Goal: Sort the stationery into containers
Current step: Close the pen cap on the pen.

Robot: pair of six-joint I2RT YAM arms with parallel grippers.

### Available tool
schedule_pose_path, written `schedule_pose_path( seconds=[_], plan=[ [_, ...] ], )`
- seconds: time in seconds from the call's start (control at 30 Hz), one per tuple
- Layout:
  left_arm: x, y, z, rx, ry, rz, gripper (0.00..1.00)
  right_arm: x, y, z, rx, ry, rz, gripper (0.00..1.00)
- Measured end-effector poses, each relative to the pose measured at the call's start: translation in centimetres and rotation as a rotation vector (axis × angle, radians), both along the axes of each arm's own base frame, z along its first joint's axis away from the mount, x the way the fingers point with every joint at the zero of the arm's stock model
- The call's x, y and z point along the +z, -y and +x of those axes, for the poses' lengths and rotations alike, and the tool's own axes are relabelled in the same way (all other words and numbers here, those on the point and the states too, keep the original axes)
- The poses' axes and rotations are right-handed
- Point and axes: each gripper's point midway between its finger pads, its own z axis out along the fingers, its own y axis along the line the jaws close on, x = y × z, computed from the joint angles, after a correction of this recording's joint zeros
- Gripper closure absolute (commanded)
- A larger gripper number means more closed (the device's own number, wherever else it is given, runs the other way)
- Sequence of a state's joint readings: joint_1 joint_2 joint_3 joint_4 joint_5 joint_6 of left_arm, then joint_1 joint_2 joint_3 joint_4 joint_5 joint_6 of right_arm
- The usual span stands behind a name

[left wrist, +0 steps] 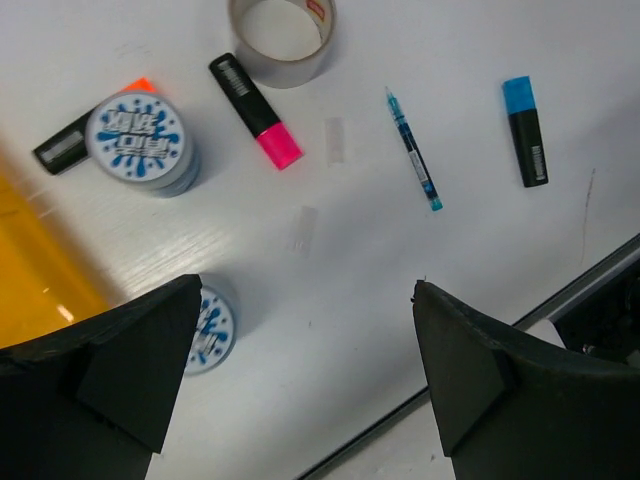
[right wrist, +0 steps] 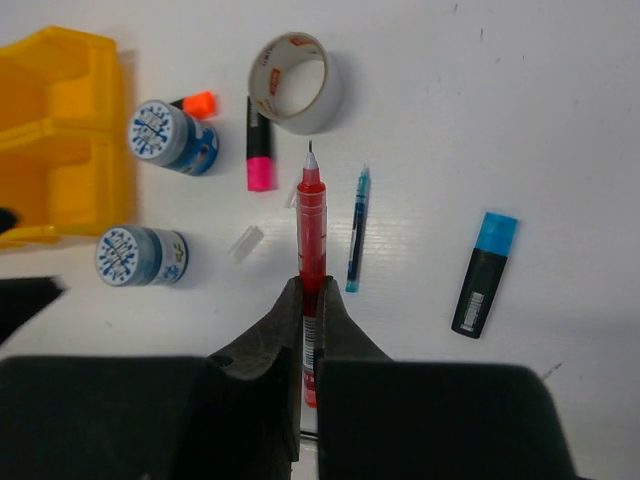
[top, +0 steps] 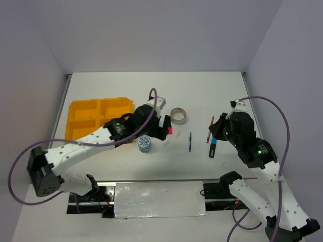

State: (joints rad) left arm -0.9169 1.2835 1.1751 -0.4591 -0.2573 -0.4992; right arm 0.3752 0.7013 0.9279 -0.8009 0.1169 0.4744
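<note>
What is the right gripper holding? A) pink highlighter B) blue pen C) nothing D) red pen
D: in the right wrist view the right gripper is shut on the red pen, while the blue pen and pink highlighter lie loose on the table.

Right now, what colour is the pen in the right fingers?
Red. The slim red plastic pen shows best in the right wrist view.
</note>
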Motion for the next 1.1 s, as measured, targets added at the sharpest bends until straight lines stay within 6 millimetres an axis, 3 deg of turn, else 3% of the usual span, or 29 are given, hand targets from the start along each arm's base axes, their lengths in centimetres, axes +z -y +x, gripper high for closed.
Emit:
schedule_pose_path(
  seconds=[0.1, 0.27, 0.5, 0.57, 0.8, 1.1],
  plan=[
    [-3.3, 2.8, 1.0, -0.037, -0.027, 0.051, 0.05, 1.7, 0.4, -1.0, 0.000, 0.050, 0.019, 1.00],
    [-8.1, 6.7, 2.9, -0.113, -0.072, 0.135, 0.20, 3.5, 0.9, -1.9, -0.002, 0.092, 0.030, 1.00],
    [-10.9, 11.8, 6.2, -0.176, -0.065, 0.171, 0.40, 3.2, 1.4, -2.8, 0.002, 0.085, 0.009, 1.00],
    [-11.6, 12.8, 7.0, -0.188, -0.060, 0.180, 0.41, 3.3, 1.4, -2.9, 0.005, 0.091, 0.006, 1.00],
    [-14.8, 13.9, 8.8, -0.166, -0.080, 0.261, 0.45, 3.4, 1.6, -3.1, 0.013, 0.099, -0.005, 1.00],
    [-18.7, 12.1, 9.8, -0.138, -0.137, 0.359, 0.44, 3.5, 1.6, -3.3, 0.019, 0.108, -0.008, 1.00]
  ],
)
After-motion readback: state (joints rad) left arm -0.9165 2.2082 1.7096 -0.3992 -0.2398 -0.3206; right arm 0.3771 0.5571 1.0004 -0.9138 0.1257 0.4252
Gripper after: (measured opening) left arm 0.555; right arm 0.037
